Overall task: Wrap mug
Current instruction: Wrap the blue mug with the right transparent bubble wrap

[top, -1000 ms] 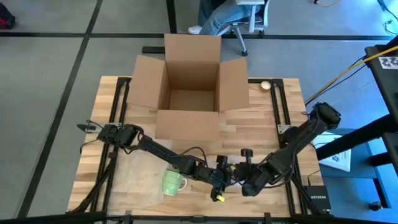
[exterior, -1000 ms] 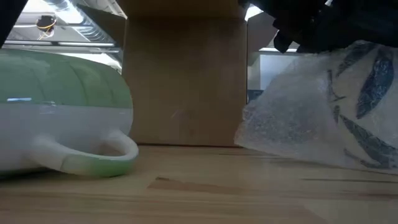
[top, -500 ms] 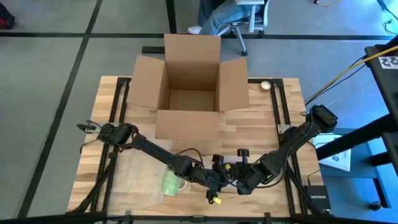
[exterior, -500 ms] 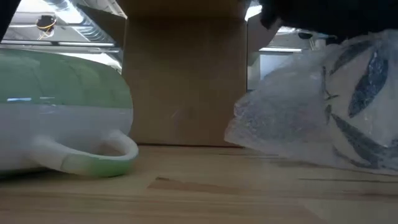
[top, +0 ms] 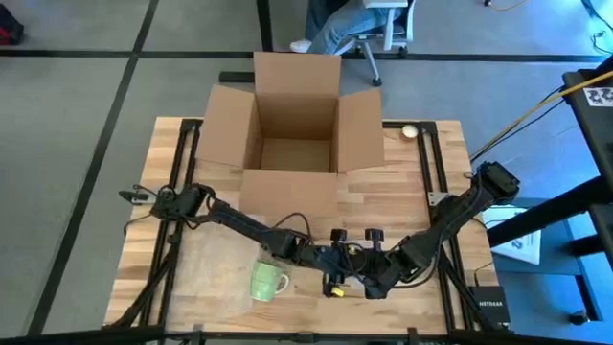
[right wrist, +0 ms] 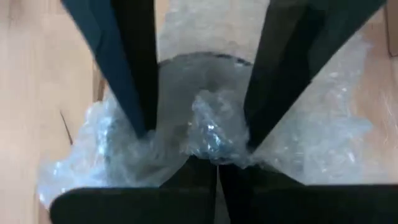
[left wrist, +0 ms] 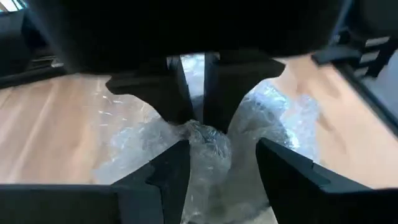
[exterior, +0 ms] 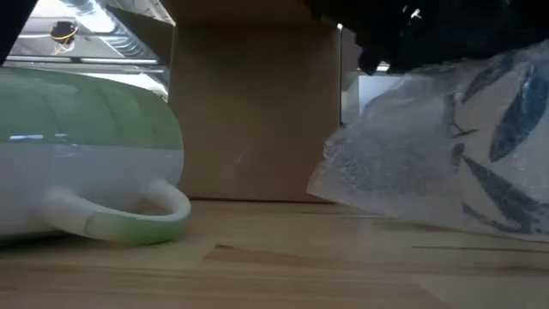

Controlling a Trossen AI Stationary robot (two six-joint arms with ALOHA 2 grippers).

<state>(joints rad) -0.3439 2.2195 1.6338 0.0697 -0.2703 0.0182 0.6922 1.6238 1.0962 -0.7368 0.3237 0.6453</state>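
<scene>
The green mug (top: pixel 268 281) lies on its side near the desk's (top: pixel 383 206) front edge, at about seven o'clock from the open cardboard box (top: pixel 293 140), its pale handle pointing toward three o'clock; in the low view it (exterior: pixel 86 154) fills the near left, handle resting on the wood. Just beside it, at its three o'clock, my two tools meet over a bundle of bubble wrap (exterior: pixel 429 154). My left tool (top: pixel 330 266) reaches in from the nine o'clock side of the desk; its wrist camera shows its fingers (left wrist: pixel 171 171) spread apart on either side of a bunched knot of wrap (left wrist: pixel 205 140). My right tool (top: pixel 369 271) comes in from the three o'clock edge and is clamped together on that same knot of wrap (right wrist: pixel 211 134), seen pinched between its fingertips (right wrist: pixel 202 174). The mug stands apart from the wrap, touched by neither tool. A person's legs and a chair (top: pixel 369 24) show beyond the box at twelve o'clock.
</scene>
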